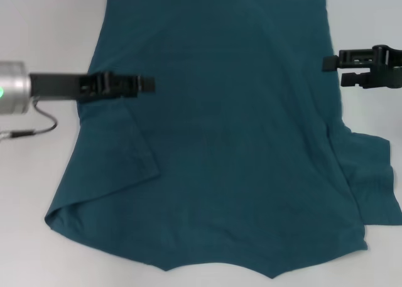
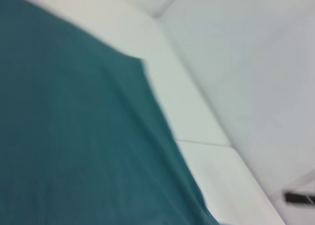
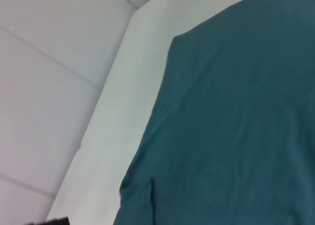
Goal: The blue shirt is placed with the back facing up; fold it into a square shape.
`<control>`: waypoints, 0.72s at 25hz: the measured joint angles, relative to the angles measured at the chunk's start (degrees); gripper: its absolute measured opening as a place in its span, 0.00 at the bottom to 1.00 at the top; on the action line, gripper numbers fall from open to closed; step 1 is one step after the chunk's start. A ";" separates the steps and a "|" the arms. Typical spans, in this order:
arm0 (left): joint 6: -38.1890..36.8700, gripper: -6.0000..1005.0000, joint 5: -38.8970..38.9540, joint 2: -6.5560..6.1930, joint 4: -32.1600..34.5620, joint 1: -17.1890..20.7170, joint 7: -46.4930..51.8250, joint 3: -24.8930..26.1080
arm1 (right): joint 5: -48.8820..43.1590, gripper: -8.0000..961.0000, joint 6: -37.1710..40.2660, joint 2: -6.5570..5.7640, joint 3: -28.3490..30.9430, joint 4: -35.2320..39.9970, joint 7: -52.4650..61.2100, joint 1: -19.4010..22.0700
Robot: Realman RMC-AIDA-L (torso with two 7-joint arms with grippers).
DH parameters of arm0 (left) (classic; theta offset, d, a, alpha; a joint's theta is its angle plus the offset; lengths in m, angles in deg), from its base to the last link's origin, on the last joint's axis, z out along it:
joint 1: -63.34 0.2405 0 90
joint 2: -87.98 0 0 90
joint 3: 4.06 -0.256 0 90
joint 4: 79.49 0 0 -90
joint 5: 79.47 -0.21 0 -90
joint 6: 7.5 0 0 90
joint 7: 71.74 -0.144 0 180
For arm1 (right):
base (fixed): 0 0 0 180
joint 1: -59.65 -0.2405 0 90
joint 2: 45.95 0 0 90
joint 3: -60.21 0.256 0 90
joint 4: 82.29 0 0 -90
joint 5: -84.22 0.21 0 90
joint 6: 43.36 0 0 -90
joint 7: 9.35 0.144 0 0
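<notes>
A: Where is the blue shirt [image 1: 232, 155]?

B: It lies spread flat on the white table [image 1: 38, 174] and fills most of the middle. The sleeve at 8 o'clock is folded in over the body. The sleeve at 4 o'clock sticks out to the side.

A: Where is the left gripper [image 1: 148, 84]?

B: At 9 o'clock. It reaches in over the shirt's edge. Its fingers are partly open, with no cloth seen between them.

A: And the right gripper [image 1: 331, 71]?

B: At 3 o'clock, right at the shirt's edge. Its two fingers are spread apart, and they grip nothing.

A: What do the wrist cameras show?

B: Just blue cloth and white table.
</notes>
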 joint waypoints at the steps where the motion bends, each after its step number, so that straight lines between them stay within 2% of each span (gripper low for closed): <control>1: -2.18 0.49 0.19 -0.19 0.22 0.83 -3.59 0.45 | -0.01 0.88 0.81 -0.16 -0.09 0.24 -1.27 0.26; 3: -8.23 0.56 -0.57 -0.25 1.09 3.13 -13.46 0.67 | -0.06 0.88 2.68 -0.32 -0.46 1.20 -3.72 1.02; 7: -14.89 0.70 -1.72 1.66 3.87 7.77 -25.61 0.42 | -0.17 0.87 4.01 -0.35 -1.32 3.60 -5.28 2.84; 10: -15.55 0.82 -2.28 2.58 4.69 9.54 -26.09 -0.42 | -0.26 0.87 4.84 -0.49 -1.72 4.59 -5.69 3.95; 12: -15.83 0.91 -2.58 2.67 4.54 9.61 -25.64 -0.70 | -1.49 0.87 5.96 -0.90 -1.91 5.18 -5.66 4.53; 18: -15.48 0.96 -2.85 2.97 4.35 9.53 -19.20 -0.90 | -10.44 0.87 11.40 -1.72 -0.47 7.77 -2.65 6.13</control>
